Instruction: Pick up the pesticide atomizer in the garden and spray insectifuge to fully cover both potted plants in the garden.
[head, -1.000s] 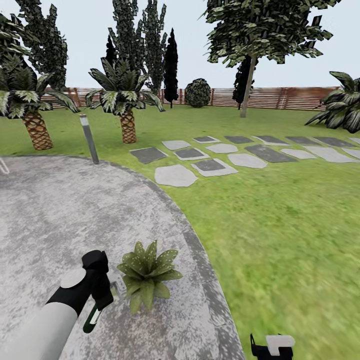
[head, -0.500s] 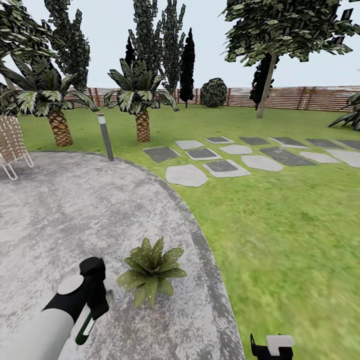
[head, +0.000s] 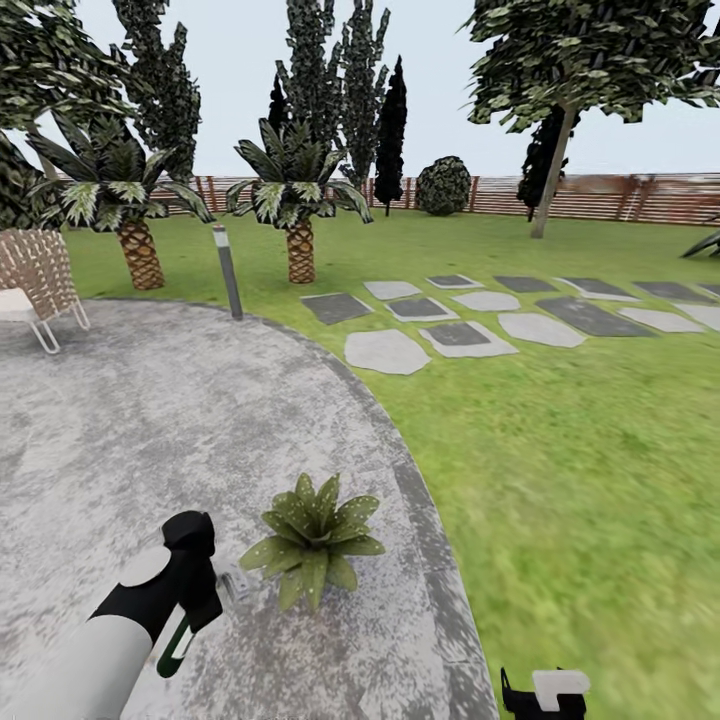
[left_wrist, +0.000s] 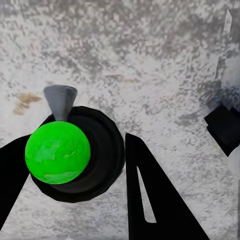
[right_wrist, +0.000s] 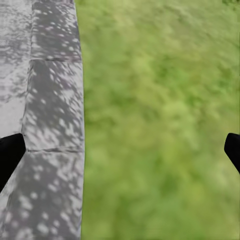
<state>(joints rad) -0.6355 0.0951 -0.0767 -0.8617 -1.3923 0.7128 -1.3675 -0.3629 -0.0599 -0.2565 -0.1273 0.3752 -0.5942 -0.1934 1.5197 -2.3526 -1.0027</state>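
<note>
The pesticide atomizer (head: 178, 640) hangs in my left gripper (head: 200, 600), fingers pinched on it, its dark green body slanting down toward the grey patio (head: 120, 430) and its whitish head (head: 234, 583) turned toward the nearby potted plant (head: 313, 537). In the left wrist view I look down on the bottle's bright green round end (left_wrist: 57, 152) sitting between my two dark fingers (left_wrist: 150, 195), the paving below. The plant's leaves carry fine whitish specks of their own — I see no sign that this one is covered yet. To do the spraying well I would keep the nozzle aimed at the rosette's middle, just beside it and not touching the leaves, and sweep over any bare leaf. My right gripper (right_wrist: 120, 155) is spread wide and empty, hovering over the edge where patio meets lawn (right_wrist: 160, 120) — it should stay clear
</note>
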